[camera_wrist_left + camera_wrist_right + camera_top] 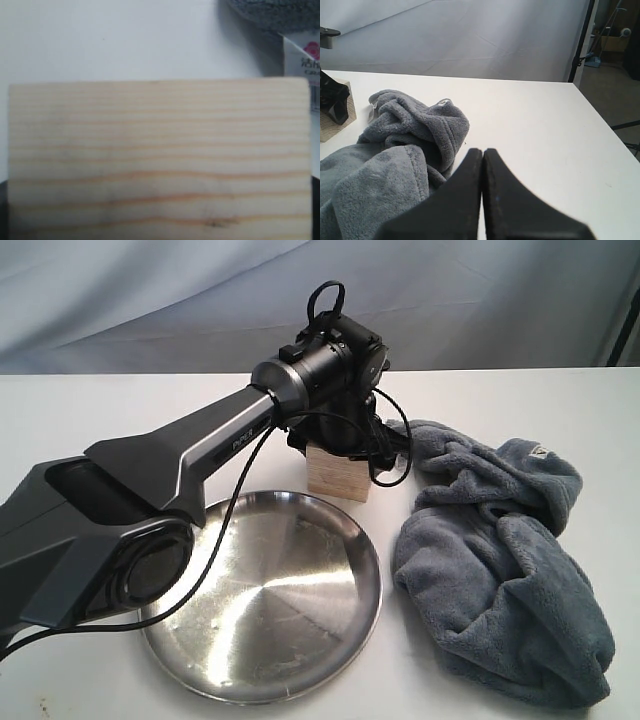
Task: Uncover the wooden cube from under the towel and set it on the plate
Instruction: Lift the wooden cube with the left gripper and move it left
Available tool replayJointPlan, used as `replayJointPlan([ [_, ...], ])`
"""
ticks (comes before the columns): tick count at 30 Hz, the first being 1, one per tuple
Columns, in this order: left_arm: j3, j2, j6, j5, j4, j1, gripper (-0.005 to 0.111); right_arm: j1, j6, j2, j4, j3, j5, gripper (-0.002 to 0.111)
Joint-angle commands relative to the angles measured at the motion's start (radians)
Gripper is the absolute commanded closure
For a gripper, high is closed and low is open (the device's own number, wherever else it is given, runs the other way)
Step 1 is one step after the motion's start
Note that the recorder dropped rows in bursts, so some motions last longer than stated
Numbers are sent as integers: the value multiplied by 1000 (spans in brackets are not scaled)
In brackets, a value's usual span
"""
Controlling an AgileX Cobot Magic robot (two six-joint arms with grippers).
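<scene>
Cube (338, 476) of pale wood, tan grain lines running straight across its face, stands uncovered on the white table (120, 410). We see the left gripper (345, 445) down over its top, with one black finger (335, 102) against a side. Those jaws grip it. Just in front lies the plate (300, 660), round, shallow, scuffed shiny steel; the cube sits beyond its far rim, not in it. To the right of both, the towel (500, 570) lies bunched, blue-grey fleece with a white tag (541, 451). Near the towel, the right gripper (482, 151) has its jaws pressed together, holding nothing.
</scene>
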Motion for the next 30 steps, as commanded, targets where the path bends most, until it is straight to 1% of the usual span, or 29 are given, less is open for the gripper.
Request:
replayJointPlan([
  [1,-30,-1,2,-1,-12,-2,106,0,4,-6,5,3,12,105],
  [7,-81,-11,44,-1,-19,-2,106,0,4,-6,5,3,12,105],
  [16,-83,-119,51,-1,-46,-2,107,0,4,-6,5,3,12,105],
  [22,-75,-213,104,-1,-178,-4,107,0,4,-6,5,3,12,105],
  [26,3,-262,129,-1,-178,-4,107,0,4,-6,5,3,12,105],
  [29,119,-319,136,-1,-171,-4,107,0,4,-6,5,3,12,105],
  [30,179,-350,150,-1,-168,-4,107,0,4,-6,5,3,12,105],
])
